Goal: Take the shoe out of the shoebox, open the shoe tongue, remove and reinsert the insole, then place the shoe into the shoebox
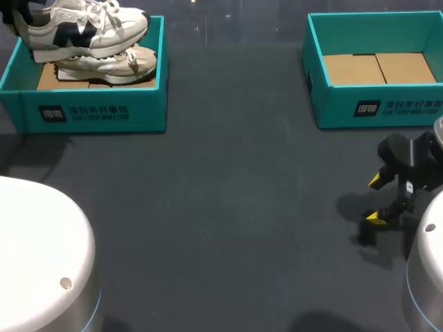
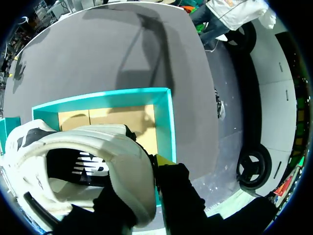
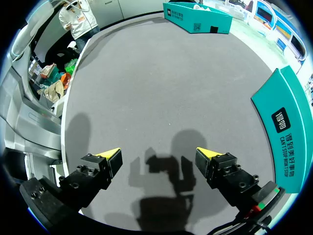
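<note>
Left gripper (image 2: pixel 143 188) clamps the heel of the white shoe (image 1: pixel 86 28), holding it just above the left shoebox (image 1: pixel 93 114), over the other shoe (image 1: pixel 114 66) inside, and my right gripper (image 3: pixel 159 156) hangs spread and empty, so I judge the take-out nearly done, with tongue, insole and return left.

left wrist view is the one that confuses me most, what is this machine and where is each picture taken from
It is a two-armed robot at a dark table. The head view looks down from above; each round picture comes from a camera on one arm's wrist. In the left wrist view the left claw grips a white sneaker by its heel, lifted over a teal shoebox where a second sneaker lies. The right claw hangs open over the table, holding nothing, near an empty second shoebox.
</note>
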